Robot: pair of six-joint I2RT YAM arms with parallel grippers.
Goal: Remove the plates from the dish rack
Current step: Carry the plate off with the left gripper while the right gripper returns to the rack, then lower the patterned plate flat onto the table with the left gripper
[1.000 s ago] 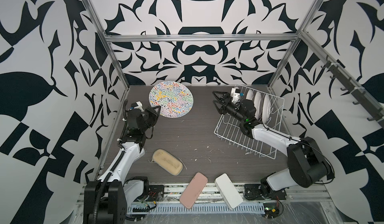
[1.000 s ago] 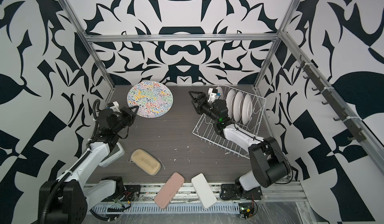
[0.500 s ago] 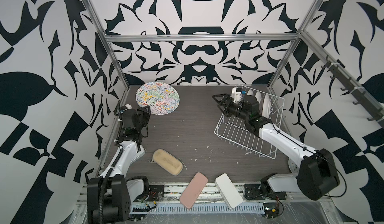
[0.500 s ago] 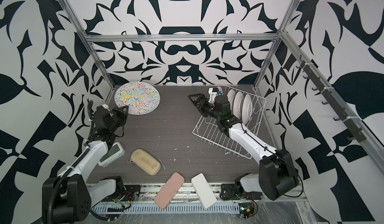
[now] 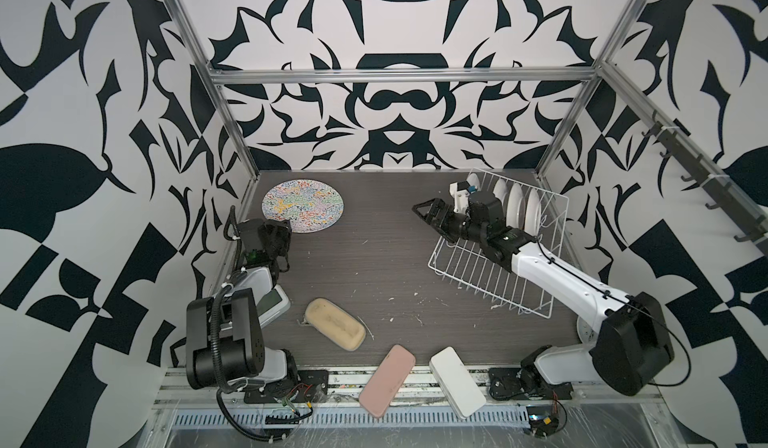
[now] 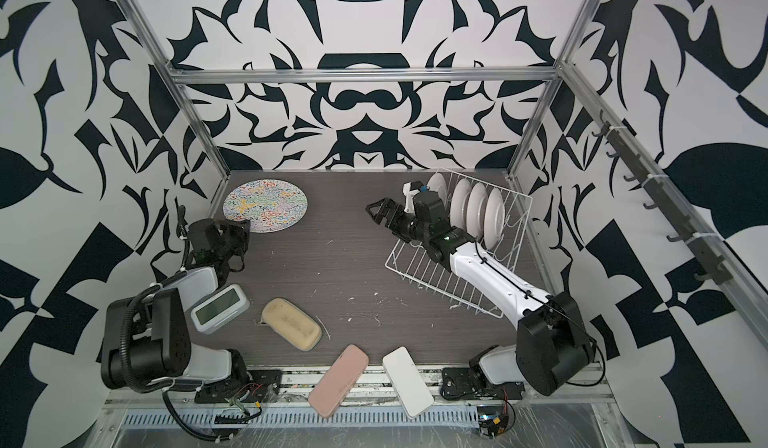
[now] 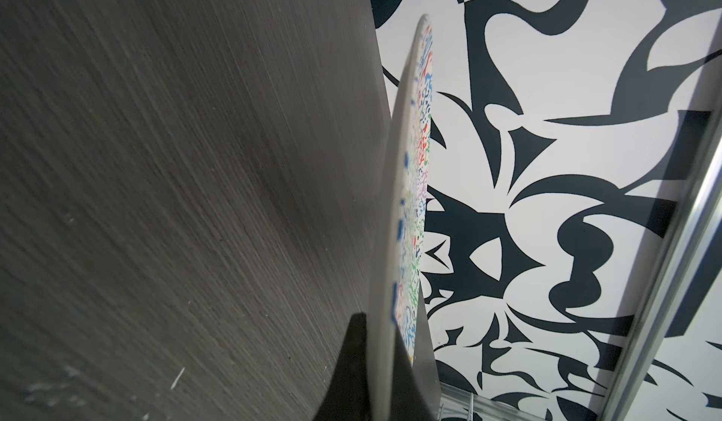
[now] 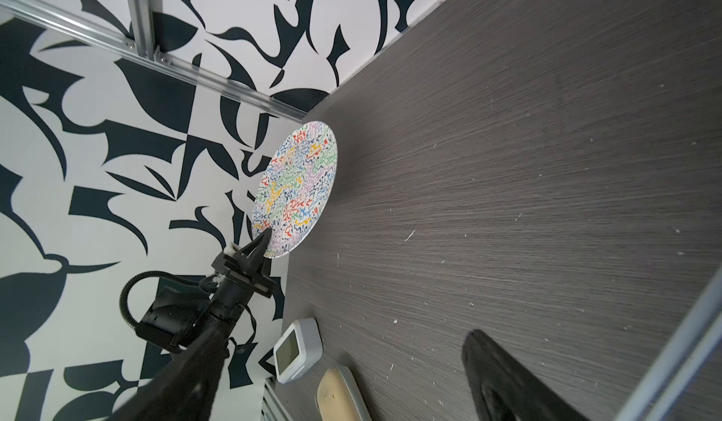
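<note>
- Nearest, well in front of the dish rack (image 5: 498, 271), a pink pad (image 5: 386, 381) and a white pad (image 5: 457, 381) overhang the front edge of the table (image 5: 374, 258). A beige pad (image 5: 336, 330) lies just beyond them, to the rack's left.
- A clock (image 6: 220, 308) sits far left of the rack, beside the folded left arm.
- The left arm's elbow is raised near its base, and its forearm reaches away.
- The left gripper (image 6: 243, 227) is clenched on the near rim of the squiggle plate (image 6: 266, 205), far left of the rack.
- Only the left wrist view shows the squiggle plate (image 7: 406, 204) edge-on between the fingers (image 7: 351, 360). Whether it touches the table is unclear.
- The right wrist view shows the left gripper (image 8: 263, 239) pinching the plate's printed face.
- The right arm stretches long across the rack. The right gripper (image 5: 422, 211) is spread wide and empty, just past the rack's left edge.
- Only the top views show the four plates (image 6: 476, 206) standing upright in the rack's far end.
</note>
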